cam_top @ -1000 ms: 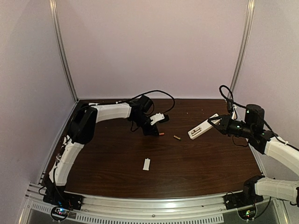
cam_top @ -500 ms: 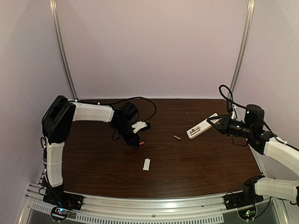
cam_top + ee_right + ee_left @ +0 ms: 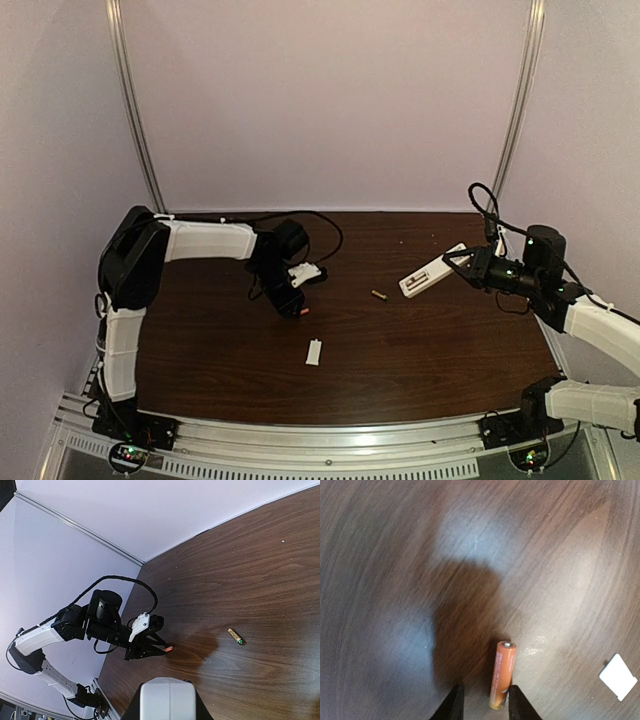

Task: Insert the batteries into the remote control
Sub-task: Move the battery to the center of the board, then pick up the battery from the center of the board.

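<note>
An orange battery (image 3: 501,675) sits between the tips of my left gripper (image 3: 482,700), low over the table at left of centre. The jaws stand wider than the battery: it leans on the right finger (image 3: 516,702), with a gap on its other side. In the top view it shows as an orange speck (image 3: 304,310) at that gripper's tip (image 3: 299,311). A second battery (image 3: 379,295), gold with a green end (image 3: 235,636), lies loose mid-table. My right gripper (image 3: 462,262) is shut on the white remote control (image 3: 430,275), held up off the table at the right; its end (image 3: 166,700) fills the bottom of the right wrist view.
A small white cover plate (image 3: 314,352) lies on the dark wooden table (image 3: 420,350) nearer the front, also seen at the right edge of the left wrist view (image 3: 618,677). Pale walls close in the back and both sides. A black cable (image 3: 320,222) loops behind the left arm.
My left arm carried the orange battery leftward and toward the front, then its jaws widened around it. The right arm and the remote have held still.
</note>
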`<move>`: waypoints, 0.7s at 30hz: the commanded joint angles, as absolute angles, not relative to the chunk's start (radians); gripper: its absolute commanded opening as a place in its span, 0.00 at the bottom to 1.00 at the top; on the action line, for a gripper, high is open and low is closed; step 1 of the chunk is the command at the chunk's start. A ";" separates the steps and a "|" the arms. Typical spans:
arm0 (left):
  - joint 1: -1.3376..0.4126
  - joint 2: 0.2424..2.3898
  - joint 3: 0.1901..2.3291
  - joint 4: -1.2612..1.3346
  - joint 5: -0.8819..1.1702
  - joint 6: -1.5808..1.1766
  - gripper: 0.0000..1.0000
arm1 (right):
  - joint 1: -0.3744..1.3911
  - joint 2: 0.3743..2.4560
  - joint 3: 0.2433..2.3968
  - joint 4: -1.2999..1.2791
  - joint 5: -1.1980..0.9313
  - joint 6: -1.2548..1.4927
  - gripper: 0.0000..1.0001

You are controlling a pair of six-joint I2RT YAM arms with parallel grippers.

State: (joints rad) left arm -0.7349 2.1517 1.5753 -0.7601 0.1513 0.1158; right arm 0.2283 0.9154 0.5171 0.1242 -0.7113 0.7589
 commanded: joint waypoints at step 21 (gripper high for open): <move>-0.821 2.342 1.742 -0.926 -0.013 0.105 0.19 | 0.222 0.906 0.505 0.120 -0.716 0.740 0.00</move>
